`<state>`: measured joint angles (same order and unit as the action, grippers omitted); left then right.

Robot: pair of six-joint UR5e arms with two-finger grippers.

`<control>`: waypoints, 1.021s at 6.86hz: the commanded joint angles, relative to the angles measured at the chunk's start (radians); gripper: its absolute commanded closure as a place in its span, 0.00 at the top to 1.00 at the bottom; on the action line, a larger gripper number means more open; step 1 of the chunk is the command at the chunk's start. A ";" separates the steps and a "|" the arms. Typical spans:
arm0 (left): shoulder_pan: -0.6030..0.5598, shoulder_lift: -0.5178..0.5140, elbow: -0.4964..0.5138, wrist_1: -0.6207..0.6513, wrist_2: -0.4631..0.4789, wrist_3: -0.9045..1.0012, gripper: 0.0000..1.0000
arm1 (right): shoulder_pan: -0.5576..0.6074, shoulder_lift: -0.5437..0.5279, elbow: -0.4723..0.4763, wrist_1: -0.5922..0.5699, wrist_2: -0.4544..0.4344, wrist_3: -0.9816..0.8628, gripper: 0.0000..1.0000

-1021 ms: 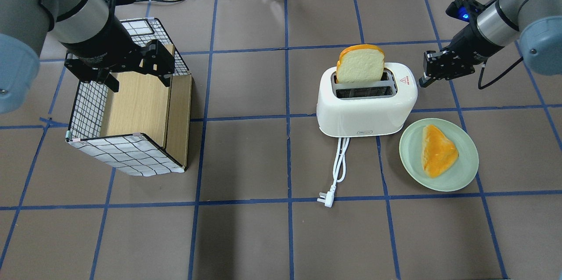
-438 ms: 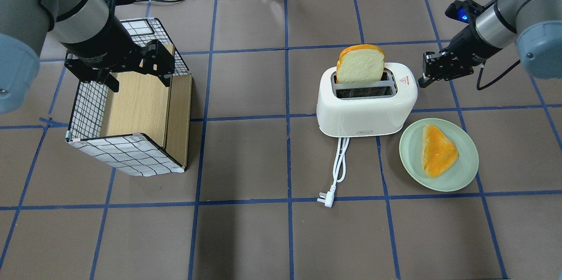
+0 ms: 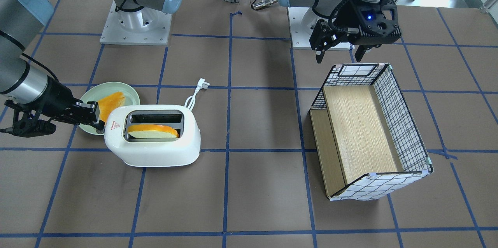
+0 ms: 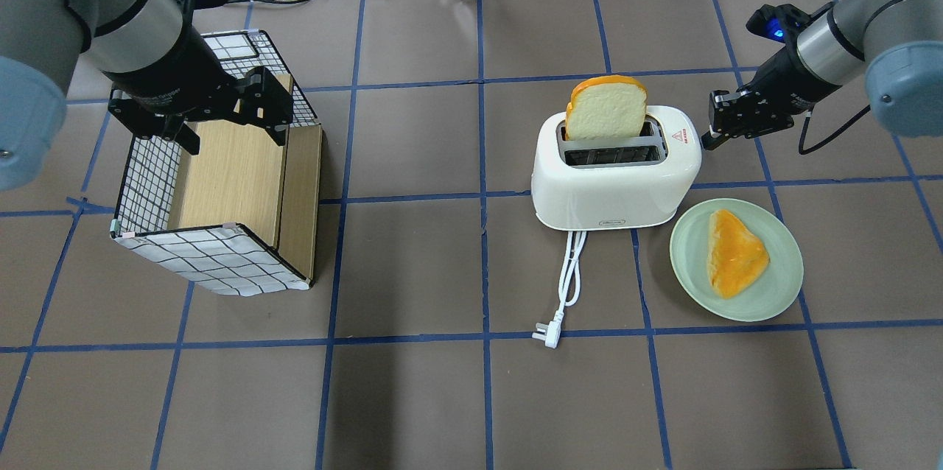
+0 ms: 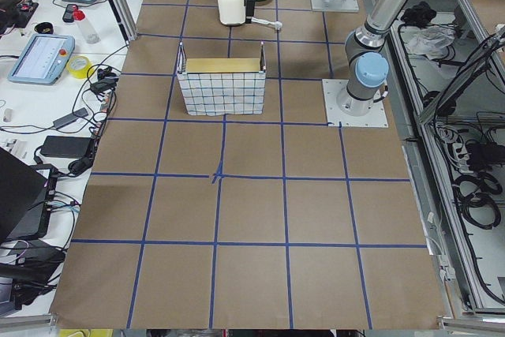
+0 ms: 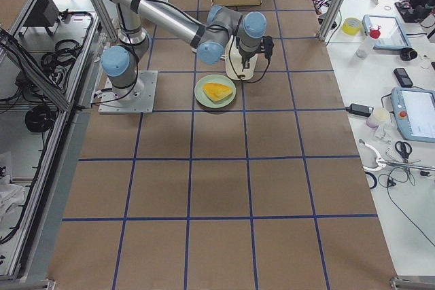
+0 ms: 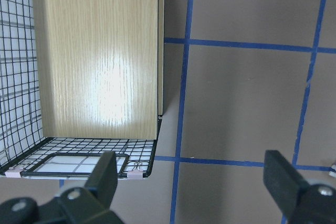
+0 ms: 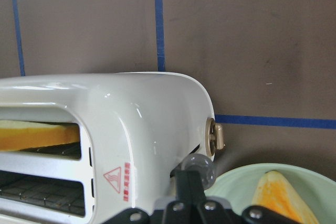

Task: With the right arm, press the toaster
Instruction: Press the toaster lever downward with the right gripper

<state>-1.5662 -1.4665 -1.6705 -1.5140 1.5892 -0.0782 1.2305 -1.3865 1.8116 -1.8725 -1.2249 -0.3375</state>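
Note:
The white toaster [image 4: 615, 179] stands right of the table's middle, with a bread slice [image 4: 605, 107] upright in its far slot. My right gripper [image 4: 713, 132] is shut and empty, with its tips at the toaster's right end. In the right wrist view the closed fingertips [image 8: 184, 182] touch a clear lever knob [image 8: 198, 169] just below the small brass-coloured end knob [image 8: 215, 137]. In the front view the right gripper [image 3: 97, 123] is against the end with the red triangle sticker [image 3: 113, 125]. My left gripper [image 4: 228, 116] is open and empty above the basket.
A green plate [image 4: 781, 289] with an orange-crusted slice [image 4: 733, 253] lies just right of and nearer than the toaster. The white cord and plug [image 4: 563, 293] trail toward the near side. A wire basket [image 4: 214, 264] with a wooden insert stands at the left.
My right wrist has barely moved, and its fingertips stay at the toaster's right end. The bread stands at the same height. The left arm has not moved.

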 commanded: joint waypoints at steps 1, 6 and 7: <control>0.000 0.000 0.000 0.000 0.000 0.000 1.00 | -0.002 0.009 0.005 -0.011 0.001 0.000 0.00; 0.000 0.000 0.000 0.000 -0.001 0.000 1.00 | -0.002 0.023 0.005 -0.016 0.001 0.000 0.00; 0.000 0.000 0.000 0.000 0.000 0.000 1.00 | -0.002 0.030 0.005 -0.016 0.001 0.000 0.00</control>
<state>-1.5662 -1.4665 -1.6705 -1.5140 1.5885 -0.0782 1.2287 -1.3626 1.8162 -1.8878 -1.2241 -0.3375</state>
